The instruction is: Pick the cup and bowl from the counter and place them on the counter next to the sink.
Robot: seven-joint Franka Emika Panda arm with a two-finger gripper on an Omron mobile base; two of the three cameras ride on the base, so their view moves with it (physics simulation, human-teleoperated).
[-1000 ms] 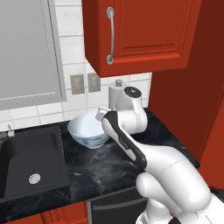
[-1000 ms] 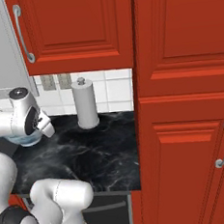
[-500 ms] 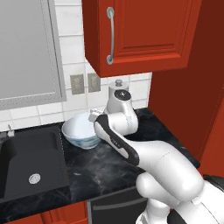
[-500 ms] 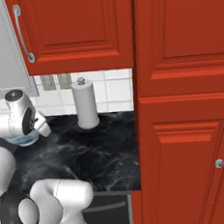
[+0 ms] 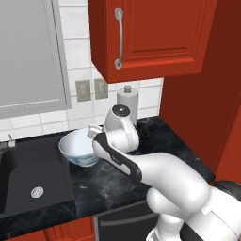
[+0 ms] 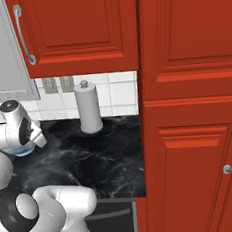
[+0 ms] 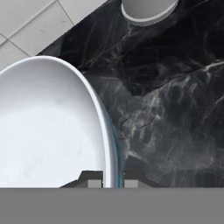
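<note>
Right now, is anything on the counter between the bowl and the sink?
No. In the left base view the bowl, pinched at its rim by the gripper, sits at the sink's edge with no bare counter between.

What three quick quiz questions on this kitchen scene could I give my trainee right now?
1. True or false: the jaws are shut on the rim of the wide round white bowl.
2. Which lies nearest the bowl? A) black recessed sink B) grey paper towel holder C) tall red cabinet door
3. Fill in: the bowl is over the glossy black marble ____.

Key: 1 true, one jaw tip on each side of the rim in the hand view. 2 A. 3 counter.
</note>
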